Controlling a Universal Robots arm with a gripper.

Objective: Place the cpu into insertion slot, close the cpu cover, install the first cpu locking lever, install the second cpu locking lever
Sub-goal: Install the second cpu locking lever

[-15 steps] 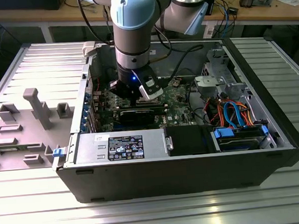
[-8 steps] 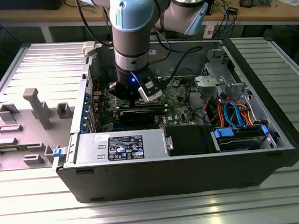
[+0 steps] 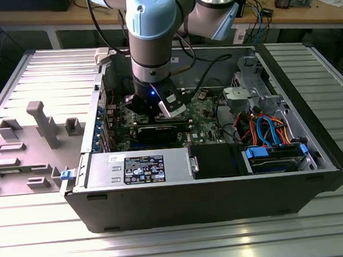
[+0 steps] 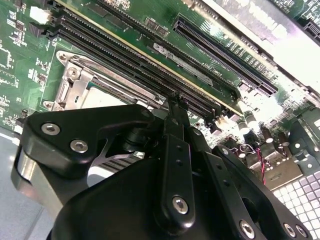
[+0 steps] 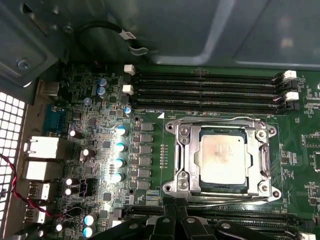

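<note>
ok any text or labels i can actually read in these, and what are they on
None can be read.
Black label on the grey power supply box: print too small.
White tag on the black cable: blurred.
White markings on the green circuit board: too small.
The cpu top: faint marks, illegible.

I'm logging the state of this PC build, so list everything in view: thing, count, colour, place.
cpu: one, dull silver, seated in the insertion slot.
cpu cover: one, silver frame, closed flat around the cpu.
circuit board: one, green, inside the case.
memory slots: four, black, beside the socket.
computer case: one, black, open on the ribbed table.
power supply: one, silver, along the case's near wall.
grey fixture: one, at the exterior view's left.
gripper: one, black, low over the board near the socket.
</note>
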